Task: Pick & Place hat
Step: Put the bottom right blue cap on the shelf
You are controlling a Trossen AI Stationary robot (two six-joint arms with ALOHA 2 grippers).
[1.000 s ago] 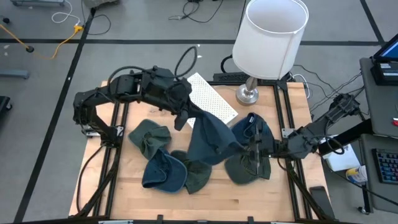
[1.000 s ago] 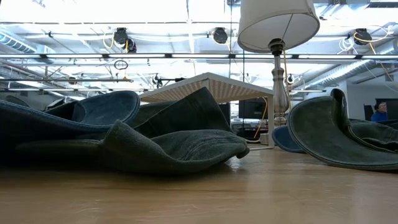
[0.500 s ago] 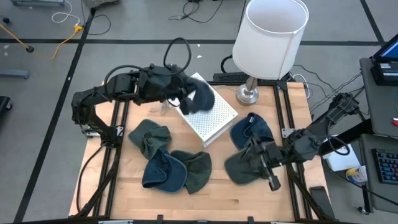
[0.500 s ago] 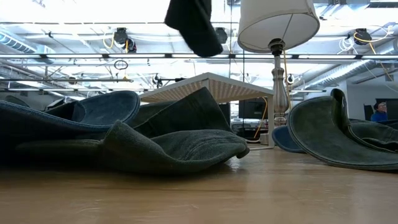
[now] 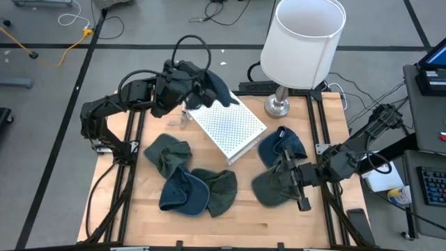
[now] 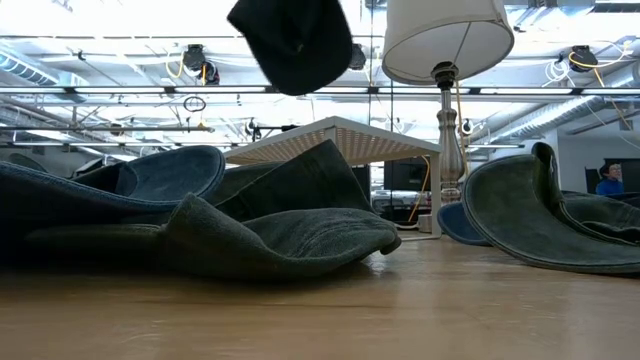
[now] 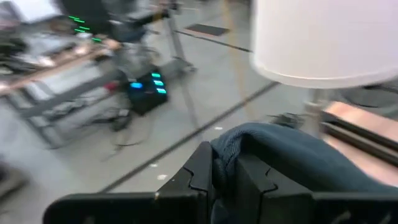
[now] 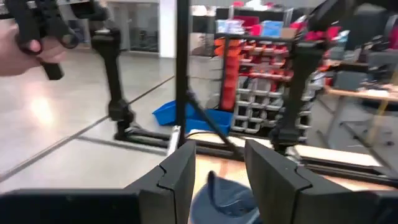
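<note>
A dark blue hat (image 5: 217,89) hangs in the air over the table's far left part, above the white perforated board (image 5: 226,127); in the low view the hat (image 6: 295,42) shows high up. My left gripper (image 5: 201,94) is shut on it. My right gripper (image 5: 286,183) is open and stands high at the table's right, above the level of a green hat (image 5: 268,189) and a blue hat (image 5: 282,146) that lie on the wood. In the right wrist view a blue hat (image 8: 225,196) shows between and beyond the open fingers (image 8: 177,177). My left gripper pinches a rolled edge of the dark blue hat (image 7: 231,148) between its two fingers (image 7: 202,171), coming roughly level from the table's left. The hat is lifted clear of the table and board, and its body droops past the fingertips.
Three more hats lie in a heap at the table's near left: green (image 5: 167,155), blue (image 5: 182,194), green (image 5: 221,192). A lamp with a white shade (image 5: 306,38) stands on its metal base (image 5: 277,106) at the far edge. A hand (image 8: 28,46) shows in the room beyond.
My left gripper has carried the dark blue hat up and toward the table's far left, off the middle of the table; the hat, first stretched out toward my right gripper, now hangs bunched and clear. My right gripper has drawn back a little toward the near right.
</note>
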